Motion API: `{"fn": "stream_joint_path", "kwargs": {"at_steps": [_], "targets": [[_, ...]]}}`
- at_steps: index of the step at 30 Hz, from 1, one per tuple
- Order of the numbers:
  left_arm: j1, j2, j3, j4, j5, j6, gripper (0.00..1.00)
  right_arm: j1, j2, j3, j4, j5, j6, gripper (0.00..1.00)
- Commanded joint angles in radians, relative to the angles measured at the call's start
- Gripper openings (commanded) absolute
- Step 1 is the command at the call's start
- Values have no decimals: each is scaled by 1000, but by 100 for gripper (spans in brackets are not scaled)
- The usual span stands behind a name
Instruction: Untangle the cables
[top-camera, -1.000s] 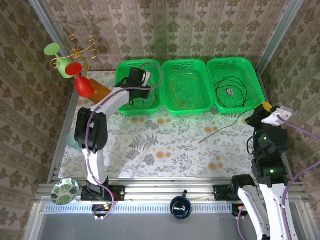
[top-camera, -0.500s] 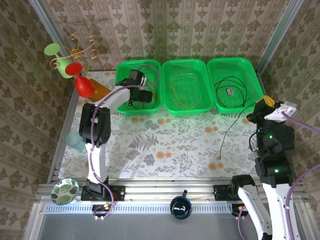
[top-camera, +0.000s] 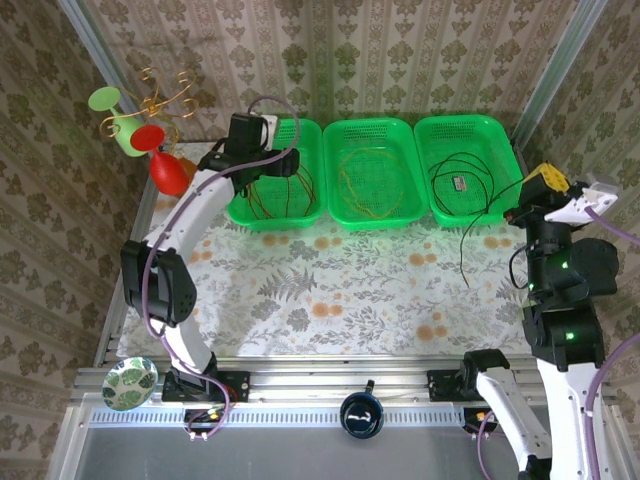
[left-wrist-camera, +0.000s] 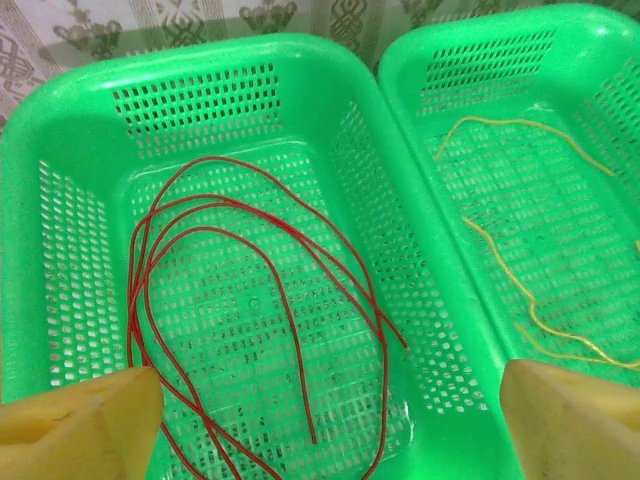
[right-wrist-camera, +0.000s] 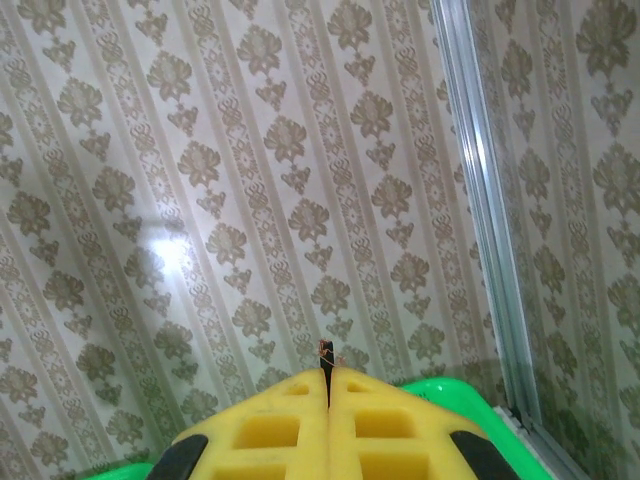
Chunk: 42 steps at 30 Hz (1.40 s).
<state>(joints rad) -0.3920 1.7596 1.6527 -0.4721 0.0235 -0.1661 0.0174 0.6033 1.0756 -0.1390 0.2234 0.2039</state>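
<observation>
Overhead, my right claw (top-camera: 545, 182) was raised at the right edge of the floral-patterned surface (top-camera: 330, 290). Its yellow fingers were pressed together on the thin black cable (top-camera: 461, 255). Only a tiny stub of that cable showed above the closed tips in the right wrist view.

From the claw the strand arced down toward the surface. Its free tail hung outside the right green perforated plastic basket (top-camera: 470, 122), and another black cable lay coiled inside.

My left claw (left-wrist-camera: 325, 420) was spread wide and held nothing, above the left green perforated basket (left-wrist-camera: 200, 55). The thin red cable (left-wrist-camera: 132, 320) lay in loose loops in that basket. The thin yellow cable (left-wrist-camera: 505, 122) lay in the middle green basket (left-wrist-camera: 480, 40).

Risks, as I judged them:
- **Slip.** The hold sat near the very end of a thin wire, so a small tug could have pulled it free.
- **Misplaced tail.** Letting go there would probably have left the tail on the surface.
- **Re-tangling.** Lowering the wide left claw could have hooked the red loops and carried them toward the yellow strand.
</observation>
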Motion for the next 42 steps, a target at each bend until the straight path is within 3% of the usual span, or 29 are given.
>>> {"fn": "stream_joint_path", "kwargs": {"at_steps": [1, 9, 22, 36, 42], "targets": [[-3, -31, 5, -129, 25, -21, 81, -3, 36, 52, 52, -34, -35, 0], [-39, -94, -87, -339, -76, -14, 58, -3, 59, 70, 67, -43, -40, 0], [-45, -56, -175, -353, -100, -26, 37, -4, 49, 55, 61, -49, -43, 0], [-33, 10, -188, -319, -97, -26, 27, -4, 48, 53, 62, -61, -39, 0], [-30, 27, -187, -304, -99, -24, 9, -4, 56, 59, 69, -63, -44, 0]]}}
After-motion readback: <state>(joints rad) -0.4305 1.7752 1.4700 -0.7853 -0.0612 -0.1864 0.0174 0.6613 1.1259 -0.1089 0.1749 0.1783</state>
